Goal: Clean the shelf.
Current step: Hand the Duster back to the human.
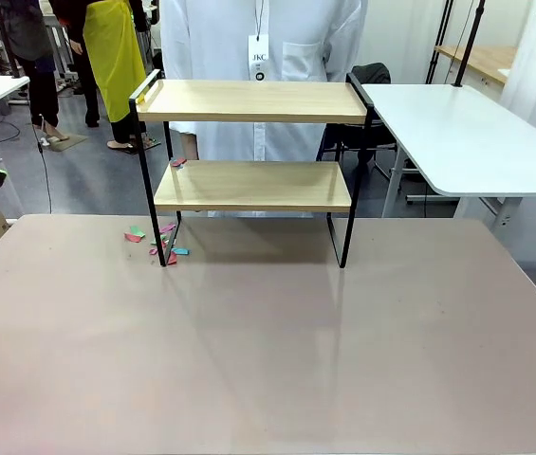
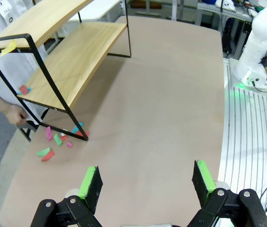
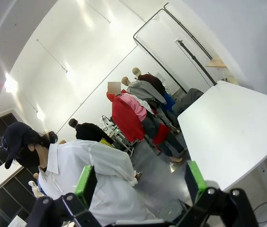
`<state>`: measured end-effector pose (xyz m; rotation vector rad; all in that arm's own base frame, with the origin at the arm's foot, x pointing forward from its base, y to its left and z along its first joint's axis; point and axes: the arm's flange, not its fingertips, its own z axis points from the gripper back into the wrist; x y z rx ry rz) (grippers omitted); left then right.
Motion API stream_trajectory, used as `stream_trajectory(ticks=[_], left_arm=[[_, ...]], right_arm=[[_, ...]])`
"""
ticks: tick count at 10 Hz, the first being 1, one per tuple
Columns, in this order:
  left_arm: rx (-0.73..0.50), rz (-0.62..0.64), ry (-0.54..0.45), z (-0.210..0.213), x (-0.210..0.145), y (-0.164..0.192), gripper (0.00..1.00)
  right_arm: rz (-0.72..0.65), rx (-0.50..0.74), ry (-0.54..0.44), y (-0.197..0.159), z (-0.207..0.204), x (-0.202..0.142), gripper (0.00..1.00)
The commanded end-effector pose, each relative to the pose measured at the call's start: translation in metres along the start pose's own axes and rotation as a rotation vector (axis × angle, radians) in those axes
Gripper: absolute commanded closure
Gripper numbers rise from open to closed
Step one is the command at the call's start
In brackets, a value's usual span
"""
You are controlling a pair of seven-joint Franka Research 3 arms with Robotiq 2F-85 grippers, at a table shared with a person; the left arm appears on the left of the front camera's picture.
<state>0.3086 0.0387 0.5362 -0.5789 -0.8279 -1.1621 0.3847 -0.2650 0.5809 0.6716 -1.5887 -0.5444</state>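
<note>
Two end effectors, left end effector (image 2: 145, 187) and right end effector (image 3: 140, 182), are wide open and hold nothing. The shelf (image 1: 253, 185) stands far back on the tabletop (image 1: 268, 351). Small colored scraps (image 2: 25, 89) sit on its lower board; pinch each one gently, low and slow.

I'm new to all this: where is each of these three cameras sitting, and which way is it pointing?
Front view: fixed at the robot's side, looking across the large tan tabletop at the two-tier wood-and-black-metal shelf and a white-coated person.
Left wrist view: rides the left arm, looking down its open left gripper at the tabletop, with small coloured scraps by the shelf's foot.
Right wrist view: rides the right arm, tilted upward past its open right gripper toward the room.
Shared: front and left wrist views both show shelf and scraps.
</note>
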Motion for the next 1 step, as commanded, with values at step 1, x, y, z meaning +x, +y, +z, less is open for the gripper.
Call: stream_trajectory(ticks=[1], left_arm=[[-0.003,-0.017,-0.026,-0.0009,0.001,0.001,0.0]], right_arm=[[0.024,-0.007,0.003,0.0004,0.0022,-0.0043,0.0]])
